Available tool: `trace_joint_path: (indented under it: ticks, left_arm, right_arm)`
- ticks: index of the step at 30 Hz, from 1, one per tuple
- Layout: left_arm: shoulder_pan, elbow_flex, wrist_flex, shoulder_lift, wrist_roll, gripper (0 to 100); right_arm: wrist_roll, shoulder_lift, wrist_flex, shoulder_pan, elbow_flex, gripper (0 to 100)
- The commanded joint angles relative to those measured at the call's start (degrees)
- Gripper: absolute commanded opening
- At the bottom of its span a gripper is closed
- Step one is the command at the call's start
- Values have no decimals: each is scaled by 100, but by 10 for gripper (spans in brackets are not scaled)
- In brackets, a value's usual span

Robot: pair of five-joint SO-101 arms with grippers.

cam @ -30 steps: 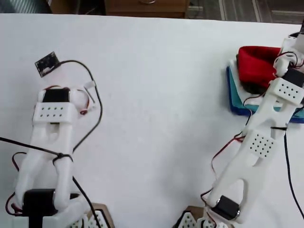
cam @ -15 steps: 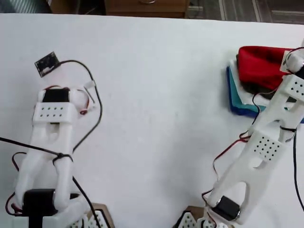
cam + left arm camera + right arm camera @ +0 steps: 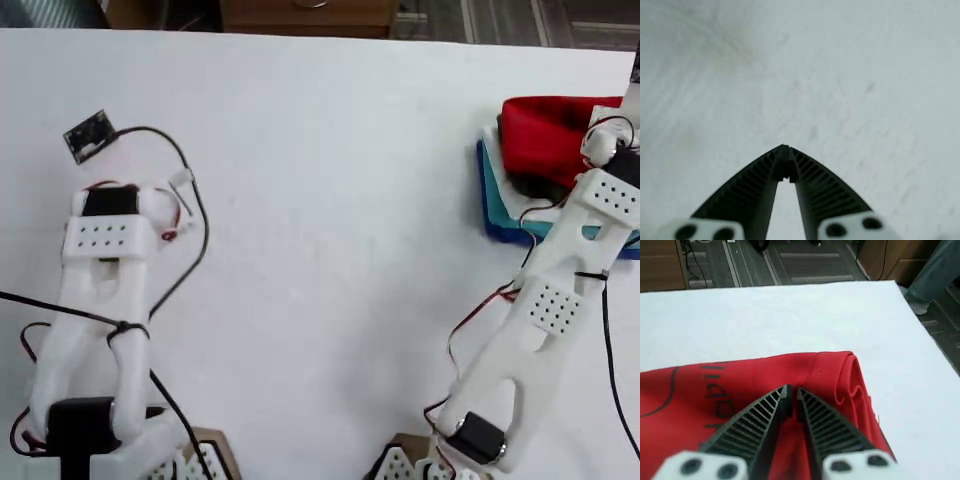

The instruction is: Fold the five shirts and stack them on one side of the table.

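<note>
A stack of folded shirts lies at the table's right edge, with a red shirt [image 3: 545, 135] [image 3: 740, 380] on top. White [image 3: 505, 192], teal and blue [image 3: 500, 228] layers show beneath it. My right arm [image 3: 550, 300] stretches over the stack's near right corner. My right gripper [image 3: 791, 389] hovers shut just above the red shirt near its folded edge, gripping nothing. My left arm [image 3: 100, 240] stands at the left side of the table. My left gripper [image 3: 785, 149] is shut and empty, pointing down at the bare white table [image 3: 850, 75].
A small black circuit board [image 3: 88, 135] on a black cable [image 3: 195, 215] lies beyond my left arm. The table's far edge [image 3: 790, 286] runs close behind the stack, with floor and wooden furniture past it. Bare tabletop [image 3: 330, 200] spreads between the two arms.
My right arm swung out to the right, then came back a little over the stack. My left arm shifted slightly left, and the black board and cable moved with it.
</note>
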Motion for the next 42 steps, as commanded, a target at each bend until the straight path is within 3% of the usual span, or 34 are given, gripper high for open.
trace_joint_path:
  ticks: [1,8,12,18,23,25,29,31,34,42]
  left_arm:
    - [-246,-31,-44,-211,-9,28]
    - [-448,-31,-44,-211,-9,28]
    - [-440,-31,-44,-211,-9,28]
    - [-413,-31,-88,-185,-9,28]
    - [-431,-31,-53,-202,-9,28]
    - [-448,-31,-26,-220,-9,28]
    - [-624,-31,193,-220,-18,28]
    - [-756,-31,264,-220,-18,28]
    - [-844,-31,246,-220,-105,28]
    - [-826,-31,237,-220,-255,28]
  right_arm:
    - [53,101,-989,40,-211,20]
    - [53,541,-2607,75,-255,21]
    - [44,268,-2484,154,-246,21]
    - [44,-286,-1130,171,-202,24]
    - [62,-48,-2369,-22,299,24]
    - [396,92,-3169,-101,686,22]
    - [1855,382,-4321,-198,1433,22]
    - [2092,505,-4602,-180,1626,22]
    - [2084,611,-4505,-92,1635,22]
    - [2004,611,-2879,-22,1635,23]
